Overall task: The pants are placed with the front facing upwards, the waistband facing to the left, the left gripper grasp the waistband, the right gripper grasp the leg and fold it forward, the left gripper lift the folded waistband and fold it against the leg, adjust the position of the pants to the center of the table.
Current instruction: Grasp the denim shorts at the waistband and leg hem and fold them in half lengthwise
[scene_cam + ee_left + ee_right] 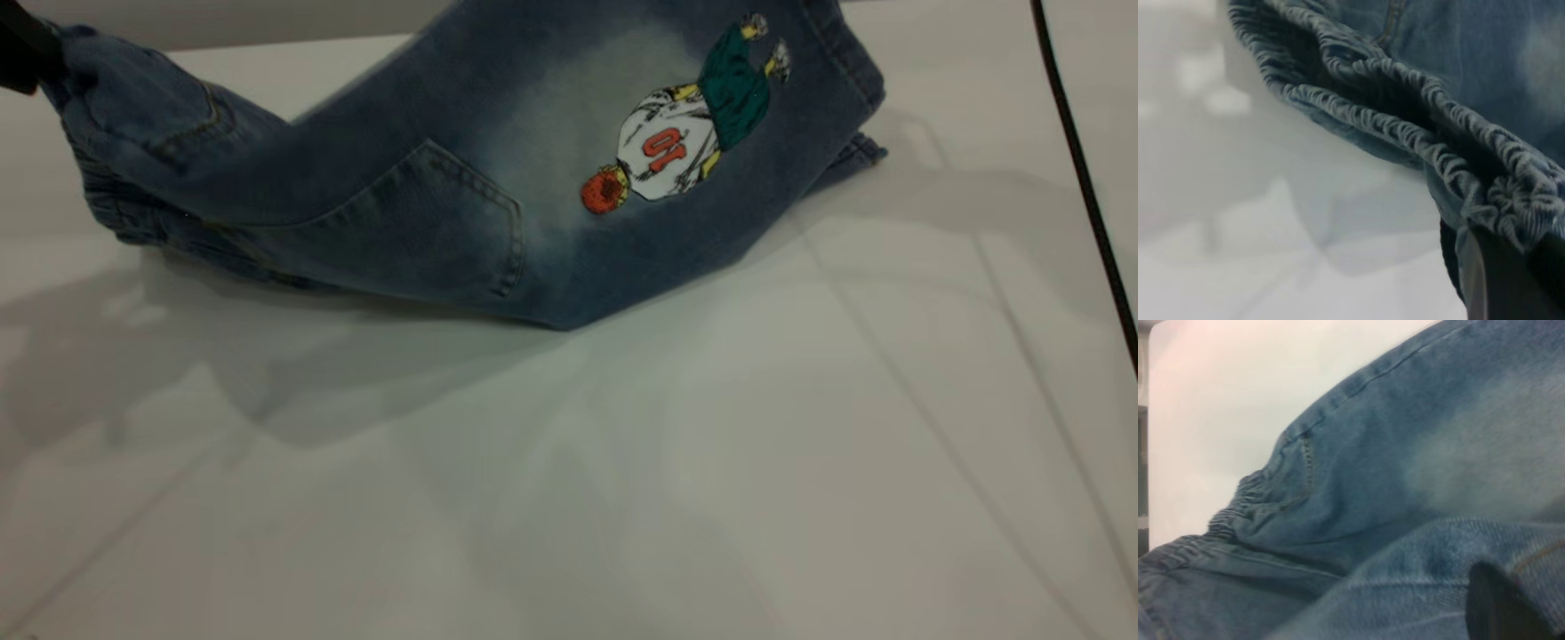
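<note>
I have the table, white and smooth, bare on the near side of the denim shorts, so there is plenty of room to lay the fold toward the camera. The shorts are held off the surface, sagging between two raised ends, back side showing, with a patch pocket below the middle. Their long axis runs left to right across the table's far part.

The leg with the number 10 player and orange ball sits at the shorts' right end, lifted toward the top of the exterior view. My right gripper is at that end; only a dark fingertip shows against the denim in its wrist view, seemingly clenched on the leg, though I judge that from the lift.

The waistband, ruched and dark, is at the shorts' left end. My left gripper is pinched onto it, gathers bunched at the finger, and is the nearer arm to it.

A thin black cable hangs to the right of the shorts.
</note>
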Robot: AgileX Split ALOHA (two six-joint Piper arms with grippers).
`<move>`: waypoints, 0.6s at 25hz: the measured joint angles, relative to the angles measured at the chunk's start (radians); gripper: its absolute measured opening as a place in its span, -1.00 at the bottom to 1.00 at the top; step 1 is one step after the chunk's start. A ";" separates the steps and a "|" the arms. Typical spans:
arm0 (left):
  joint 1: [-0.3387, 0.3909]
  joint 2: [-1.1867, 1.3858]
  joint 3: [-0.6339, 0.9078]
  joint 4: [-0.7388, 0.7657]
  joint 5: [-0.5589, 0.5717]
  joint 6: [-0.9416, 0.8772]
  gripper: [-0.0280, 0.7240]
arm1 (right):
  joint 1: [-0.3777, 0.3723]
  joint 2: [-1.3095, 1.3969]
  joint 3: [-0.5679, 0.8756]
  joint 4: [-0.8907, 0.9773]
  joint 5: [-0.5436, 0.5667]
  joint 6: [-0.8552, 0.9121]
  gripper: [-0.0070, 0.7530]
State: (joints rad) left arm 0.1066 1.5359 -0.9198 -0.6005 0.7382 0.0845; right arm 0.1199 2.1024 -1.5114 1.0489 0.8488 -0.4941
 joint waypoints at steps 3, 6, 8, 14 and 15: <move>0.000 0.001 0.000 0.029 -0.048 -0.054 -0.66 | 0.000 0.049 -0.015 0.003 -0.023 0.005 -0.94; 0.000 0.001 0.000 0.064 -0.088 -0.123 -0.67 | 0.000 0.082 -0.018 -0.002 -0.051 0.006 -0.94; 0.000 0.001 0.000 0.099 -0.095 -0.167 -0.67 | 0.000 0.096 -0.023 0.003 -0.068 0.006 -0.94; 0.001 0.040 0.001 0.216 -0.167 -0.360 -0.67 | 0.000 0.141 -0.041 0.003 -0.092 0.001 -0.94; 0.001 0.050 0.001 0.233 -0.175 -0.388 -0.67 | 0.000 0.145 -0.046 0.004 -0.092 -0.004 -0.94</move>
State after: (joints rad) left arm 0.1075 1.5862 -0.9187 -0.3670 0.5628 -0.3033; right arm 0.1199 2.2478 -1.5576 1.0532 0.7572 -0.4977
